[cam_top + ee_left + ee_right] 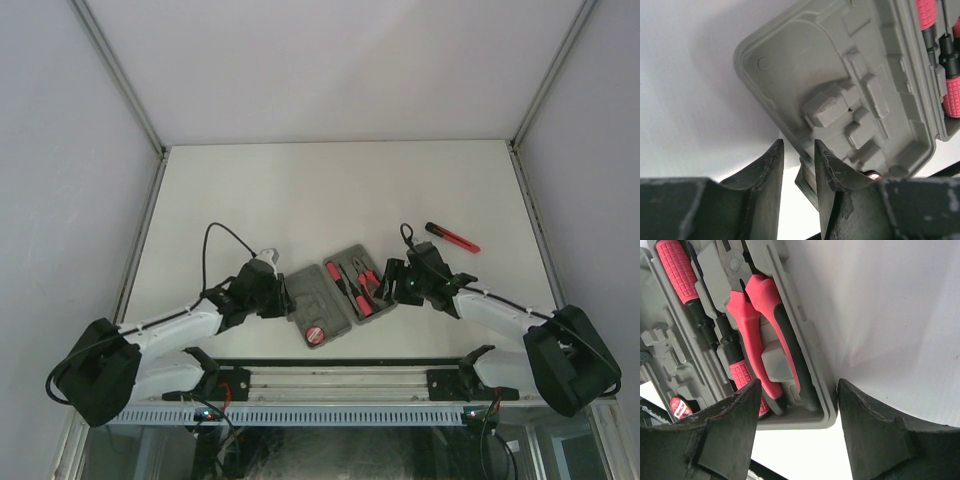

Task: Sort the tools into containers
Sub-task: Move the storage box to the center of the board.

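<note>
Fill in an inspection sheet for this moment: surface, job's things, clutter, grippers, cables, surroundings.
surface: white table.
job's things: grey case lies open; pliers and two screwdrivers sit in its right half; stick tool loose on the table, right of the case.
clutter: nothing seen.
grippers: left gripper at the case's left edge, jaws narrowly apart, grip unclear; right gripper open at the case's right edge.
cables: black cable loops behind the left arm; a shorter loop by the right.
surroundings: grey walls on three sides.

Red tools point(352, 283) in grey case point(312, 298)
</note>
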`<state>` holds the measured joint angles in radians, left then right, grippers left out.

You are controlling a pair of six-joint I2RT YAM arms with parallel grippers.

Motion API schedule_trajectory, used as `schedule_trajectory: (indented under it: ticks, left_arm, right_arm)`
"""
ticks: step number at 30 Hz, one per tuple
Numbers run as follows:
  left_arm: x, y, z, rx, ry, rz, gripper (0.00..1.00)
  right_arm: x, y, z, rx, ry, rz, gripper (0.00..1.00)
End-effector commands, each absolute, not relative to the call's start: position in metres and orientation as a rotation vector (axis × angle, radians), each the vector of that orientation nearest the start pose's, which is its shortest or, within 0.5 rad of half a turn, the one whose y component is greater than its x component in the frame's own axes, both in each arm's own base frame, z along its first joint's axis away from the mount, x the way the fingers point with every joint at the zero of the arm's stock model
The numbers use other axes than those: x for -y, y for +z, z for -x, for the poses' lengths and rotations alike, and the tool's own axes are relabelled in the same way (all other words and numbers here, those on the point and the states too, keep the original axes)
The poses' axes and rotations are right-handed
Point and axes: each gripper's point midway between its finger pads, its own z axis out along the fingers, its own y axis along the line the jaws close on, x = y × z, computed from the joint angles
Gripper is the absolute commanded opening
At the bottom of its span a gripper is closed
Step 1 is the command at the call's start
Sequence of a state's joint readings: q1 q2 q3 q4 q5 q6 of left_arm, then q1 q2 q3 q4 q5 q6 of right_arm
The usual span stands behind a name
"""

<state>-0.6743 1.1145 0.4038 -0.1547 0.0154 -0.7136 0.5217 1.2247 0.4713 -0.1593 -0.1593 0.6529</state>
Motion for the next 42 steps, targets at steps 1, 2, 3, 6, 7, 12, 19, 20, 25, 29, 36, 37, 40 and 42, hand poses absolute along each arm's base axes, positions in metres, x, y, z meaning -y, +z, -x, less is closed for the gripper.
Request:
schedule_trajectory:
  ticks: [1,2,3,6,7,12,19,20,25,29,36,37,40,42]
  left_arm:
    - [0.2,0.038,-0.206,-2.487,-0.667,0.031,0.34]
    - [0.2,0.037,-0.208,-2.487,-0.664,0.031,0.34]
    - [0.199,0.038,-0.21,-2.486,-0.66,0.032,0.34]
    - [0.2,0.041,-0.219,-2.478,-0.661,0.043,0.34]
    - [0.2,0.043,-0.222,-2.474,-0.661,0.051,0.34]
    - [0.201,0.05,-0.24,-2.46,-0.647,0.025,0.34]
    - [0.203,0.054,-0.265,-2.461,-0.643,0.054,0.42]
    - [0.201,0.055,-0.267,-2.459,-0.644,0.068,0.44]
    - [0.191,0.067,-0.272,-2.428,-0.642,0.106,0.52]
    - [0.175,0.083,-0.275,-2.382,-0.62,0.151,0.54]
    - [0.156,0.14,-0.269,-2.227,-0.596,0.161,0.54]
    - [0.153,0.149,-0.268,-2.204,-0.593,0.164,0.54]
    - [0.143,0.172,-0.263,-2.151,-0.564,0.175,0.56]
    - [0.137,0.186,-0.259,-2.122,-0.551,0.164,0.58]
  right_arm:
    - [-0.191,0.038,-0.216,-2.532,0.719,-0.104,0.61]
    - [-0.192,0.039,-0.215,-2.529,0.725,-0.103,0.61]
    - [-0.193,0.039,-0.215,-2.526,0.73,-0.104,0.61]
    - [-0.195,0.04,-0.213,-2.525,0.742,-0.105,0.61]
    - [-0.197,0.04,-0.213,-2.523,0.747,-0.101,0.61]
    - [-0.201,0.04,-0.213,-2.523,0.765,-0.099,0.61]
    - [-0.198,0.04,-0.223,-2.503,0.762,-0.14,0.65]
    - [-0.194,0.041,-0.226,-2.496,0.757,-0.155,0.67]
    - [-0.174,0.057,-0.234,-2.442,0.688,-0.215,0.72]
    - [-0.158,0.075,-0.236,-2.384,0.622,-0.265,0.73]
    - [-0.115,0.107,-0.231,-2.237,0.488,-0.449,0.73]
    - [-0.108,0.111,-0.229,-2.216,0.469,-0.478,0.73]
    - [-0.088,0.117,-0.222,-2.176,0.401,-0.577,0.73]
    - [-0.076,0.122,-0.217,-2.153,0.356,-0.626,0.73]
